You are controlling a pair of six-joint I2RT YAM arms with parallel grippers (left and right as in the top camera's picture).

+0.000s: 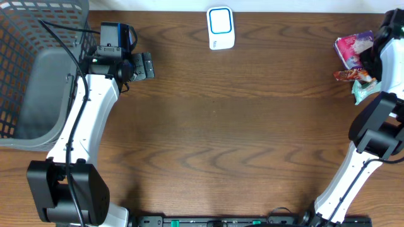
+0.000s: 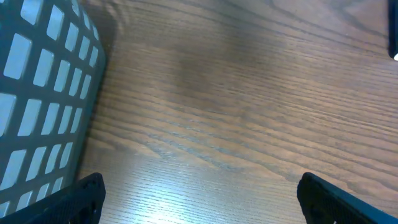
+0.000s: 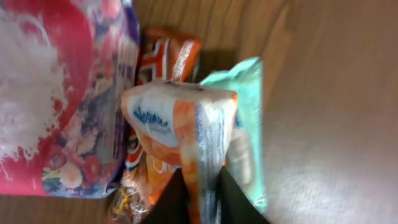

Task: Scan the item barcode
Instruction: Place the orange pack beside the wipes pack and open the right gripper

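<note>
- Overhead: your left gripper (image 1: 142, 65) is spread wide and empty just beside the basket (image 1: 19, 38), well apart from the goods, so I judge it is parked out of the way
- The scanner (image 1: 220, 28) lies face up at the far edge of the table (image 1: 240, 139), between the two arms, where either could present a code to it
- Your right arm (image 1: 372, 132) reaches over the pile at the right edge, where a pink packet (image 1: 352, 49) and a teal packet (image 1: 363, 93) show beside it
- Left wrist: only bare wood and the basket wall show between the widely parted fingers (image 2: 81, 199), and nothing is held
- Right wrist: your right gripper (image 3: 200, 199) pinches the back seam of the orange-and-white packet (image 3: 180, 124), the item to scan, over the pile and between the pink and teal packets
- The seam is a thin fin that narrow jaws can nip; whether the packet is lifted clear I cannot tell
- No barcode shows on this face, so you will likely need to turn it toward the scanner
</note>
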